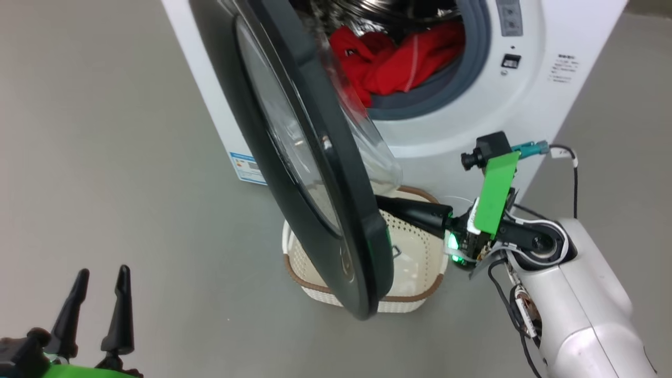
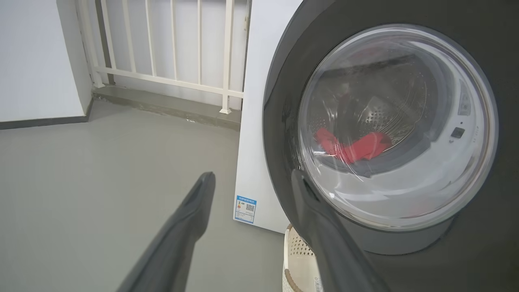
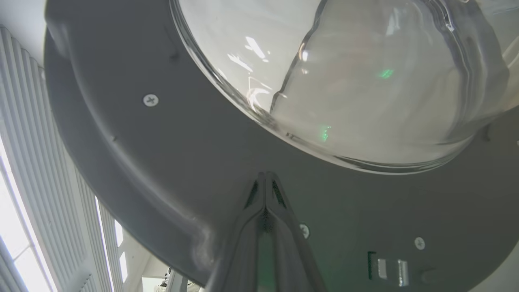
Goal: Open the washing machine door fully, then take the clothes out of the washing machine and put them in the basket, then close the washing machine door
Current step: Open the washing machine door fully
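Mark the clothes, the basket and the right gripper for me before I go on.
the clothes (image 1: 399,63), head view, middle of the red heap.
the basket (image 1: 412,228), head view, perforated inner wall.
right gripper (image 3: 265,178), right wrist view, the shut fingertips.

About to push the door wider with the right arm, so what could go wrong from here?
1. The right gripper is shut, with its tips against the smooth inner face of the washing machine door, just below the glass bowl. With no grip, it may slide off or ride onto the glass.
2. The basket sits beneath the door's lower edge and under that arm. Either could knock it aside.
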Controlling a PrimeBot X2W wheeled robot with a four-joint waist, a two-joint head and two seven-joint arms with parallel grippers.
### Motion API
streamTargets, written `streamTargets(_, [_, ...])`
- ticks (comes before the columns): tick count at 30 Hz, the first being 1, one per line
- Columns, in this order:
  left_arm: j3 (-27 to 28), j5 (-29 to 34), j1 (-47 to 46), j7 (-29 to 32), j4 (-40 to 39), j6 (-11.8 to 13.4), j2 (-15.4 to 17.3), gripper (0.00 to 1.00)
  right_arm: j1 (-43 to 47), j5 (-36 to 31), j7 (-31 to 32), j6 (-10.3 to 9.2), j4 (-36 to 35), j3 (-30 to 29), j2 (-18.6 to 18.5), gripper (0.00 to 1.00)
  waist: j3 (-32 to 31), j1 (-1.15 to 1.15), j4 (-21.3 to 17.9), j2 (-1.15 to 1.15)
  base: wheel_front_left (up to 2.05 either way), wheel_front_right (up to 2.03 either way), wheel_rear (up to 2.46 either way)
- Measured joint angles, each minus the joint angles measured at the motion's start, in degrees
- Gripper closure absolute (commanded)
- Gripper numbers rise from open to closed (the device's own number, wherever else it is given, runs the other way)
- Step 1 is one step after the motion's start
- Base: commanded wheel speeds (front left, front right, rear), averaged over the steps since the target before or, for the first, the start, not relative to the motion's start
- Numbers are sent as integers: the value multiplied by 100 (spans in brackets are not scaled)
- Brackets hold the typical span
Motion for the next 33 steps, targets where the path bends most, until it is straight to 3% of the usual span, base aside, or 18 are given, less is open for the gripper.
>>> streamTargets(19, [-113,77,52,0,130,0,-5,0,386,517,-85,0,-175,408,-3,100,-363,0,800,0,0,0,0])
streamTargets(33, [-102,78,52,0,152,0,-42,0,293,657,-345,0,-18,880,-1,100,-371,0,1166,0,0,0,0])
